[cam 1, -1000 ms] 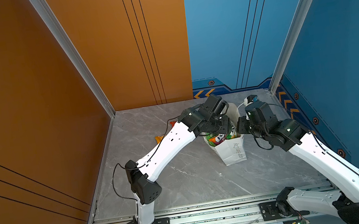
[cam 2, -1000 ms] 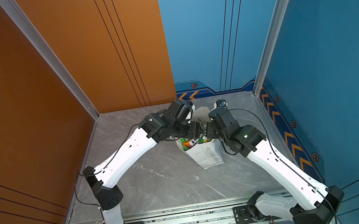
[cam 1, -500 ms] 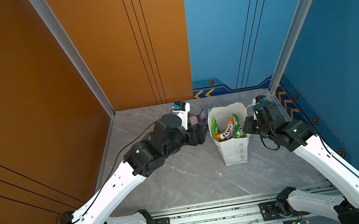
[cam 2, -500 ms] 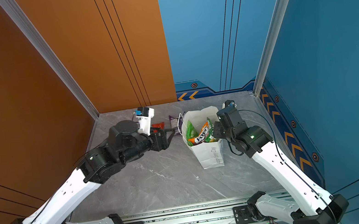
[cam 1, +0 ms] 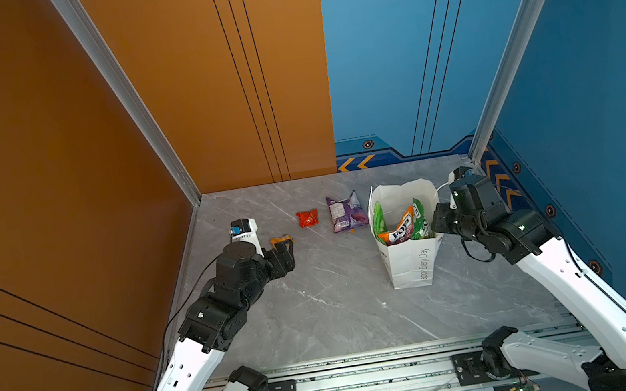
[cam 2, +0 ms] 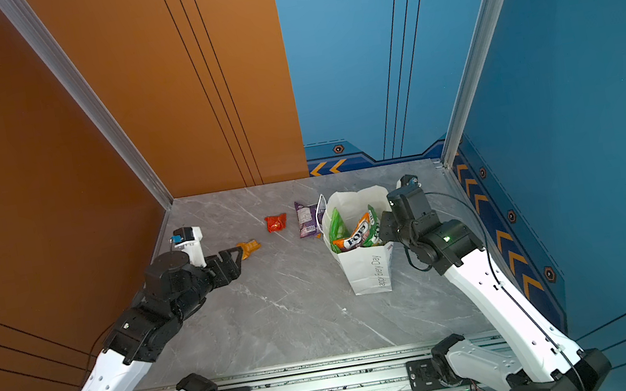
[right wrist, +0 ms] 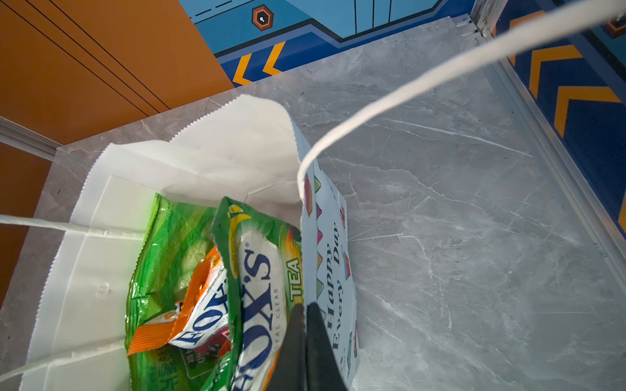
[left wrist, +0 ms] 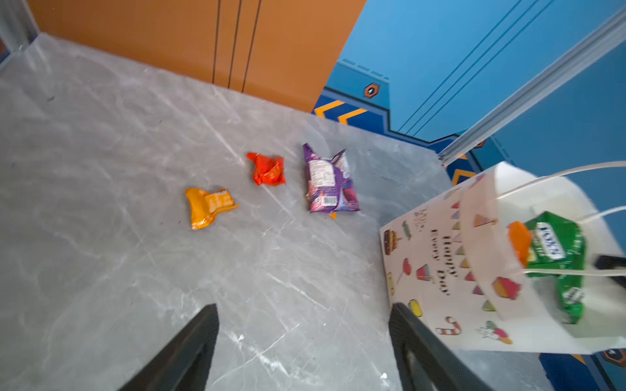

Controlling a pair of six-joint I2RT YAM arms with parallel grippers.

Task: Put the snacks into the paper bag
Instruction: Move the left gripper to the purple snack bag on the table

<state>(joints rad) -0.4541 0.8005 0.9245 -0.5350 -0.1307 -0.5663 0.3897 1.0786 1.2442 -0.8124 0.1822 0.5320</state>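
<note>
The white paper bag [cam 1: 414, 265] [cam 2: 371, 276] [left wrist: 440, 270] stands upright at the right. Orange and green FOX'S bags [cam 1: 400, 229] [right wrist: 254, 287] and a large green packet [right wrist: 159, 237] stick out of its mouth. My right gripper [right wrist: 305, 306] [cam 1: 437, 224] is shut on the bag's rim wall. An orange packet [cam 1: 280, 240] [left wrist: 208, 206], a red packet [cam 1: 307, 218] [left wrist: 267, 169] and a purple packet [cam 1: 345, 212] [left wrist: 328, 182] lie on the table left of the bag. My left gripper [left wrist: 305, 306] [cam 2: 234, 258] is open and empty, just short of the orange packet.
The orange wall [cam 1: 51, 202] runs close along the left arm. The blue wall and an aluminium rail [right wrist: 555, 142] lie right of the bag. One cord handle [right wrist: 423, 81] arcs over the right wrist view. Grey marble table [cam 1: 342, 318] spreads in front.
My left arm has swung back from over the bag's mouth to the left side of the table, and its jaws have opened wider. The right gripper has stayed on the rim.
</note>
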